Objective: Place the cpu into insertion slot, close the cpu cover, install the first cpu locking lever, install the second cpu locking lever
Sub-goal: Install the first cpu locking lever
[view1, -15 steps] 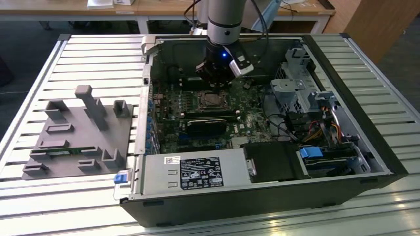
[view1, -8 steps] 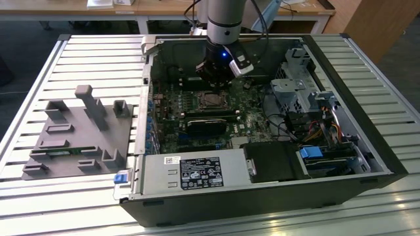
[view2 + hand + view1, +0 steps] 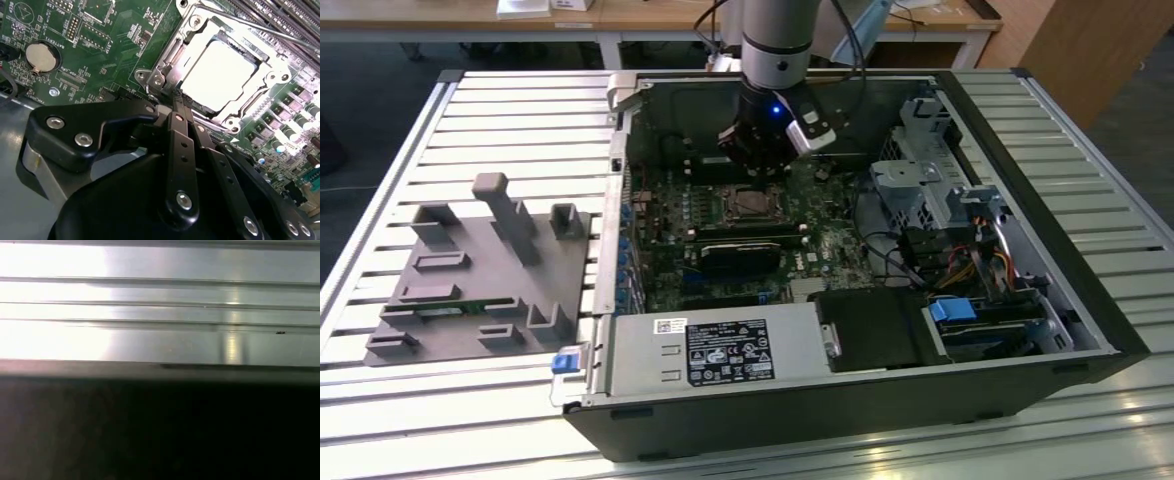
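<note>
The cpu [image 3: 220,67] lay seated in the insertion slot [image 3: 187,112], with the cpu cover [image 3: 267,75] closed over its edges. The gripper [image 3: 181,102] hung just beside the socket's corner, fingers [image 3: 175,120] clenched together and empty. Judged: a locking lever was best pressed with that narrow tip, steadily, clear of the green board [image 3: 100,50].

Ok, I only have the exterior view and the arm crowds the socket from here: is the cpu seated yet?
Observer: Yes. In the second wrist view the cpu lies flat on the board, pale face up.
Operator: And the cpu cover?
Observer: The cpu cover is down, its silvery frame around the chip's edges.
Operator: Where is the gripper?
Observer: The gripper sits right at one corner of that frame.
</note>
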`<state>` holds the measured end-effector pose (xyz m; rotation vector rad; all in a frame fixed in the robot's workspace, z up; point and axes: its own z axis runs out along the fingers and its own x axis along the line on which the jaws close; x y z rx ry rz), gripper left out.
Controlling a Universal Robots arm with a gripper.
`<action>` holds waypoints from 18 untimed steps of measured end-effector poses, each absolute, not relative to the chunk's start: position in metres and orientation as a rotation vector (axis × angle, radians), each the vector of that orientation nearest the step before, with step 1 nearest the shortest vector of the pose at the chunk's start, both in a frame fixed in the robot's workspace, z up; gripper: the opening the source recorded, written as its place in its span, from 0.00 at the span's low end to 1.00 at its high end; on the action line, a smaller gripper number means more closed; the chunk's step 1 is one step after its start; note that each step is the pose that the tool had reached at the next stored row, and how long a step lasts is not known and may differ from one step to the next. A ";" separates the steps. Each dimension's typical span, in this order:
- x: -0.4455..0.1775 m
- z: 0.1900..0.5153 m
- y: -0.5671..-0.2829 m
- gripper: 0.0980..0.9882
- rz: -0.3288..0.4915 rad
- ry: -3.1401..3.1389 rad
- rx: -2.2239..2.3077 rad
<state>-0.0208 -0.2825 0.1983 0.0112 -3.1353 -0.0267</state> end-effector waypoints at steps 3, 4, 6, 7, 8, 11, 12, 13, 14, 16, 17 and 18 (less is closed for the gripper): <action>-0.021 0.202 -0.283 0.01 -0.025 -3.135 0.011; -0.021 0.203 -0.283 0.01 -0.025 -3.135 0.011; -0.021 0.205 -0.283 0.01 -0.025 -3.135 0.011; -0.021 0.206 -0.283 0.01 -0.025 -3.135 0.011; -0.021 0.208 -0.283 0.01 -0.025 -3.135 0.011; -0.021 0.212 -0.283 0.01 -0.025 -3.135 0.011; -0.021 0.213 -0.283 0.01 -0.025 -3.135 0.011; -0.021 0.214 -0.283 0.01 -0.025 -3.135 0.011; -0.021 0.214 -0.283 0.01 -0.025 -3.135 0.011; -0.021 0.214 -0.284 0.01 -0.025 -3.135 0.011; -0.021 0.214 -0.285 0.01 -0.025 -3.135 0.011; -0.021 0.214 -0.286 0.01 -0.025 -3.135 0.011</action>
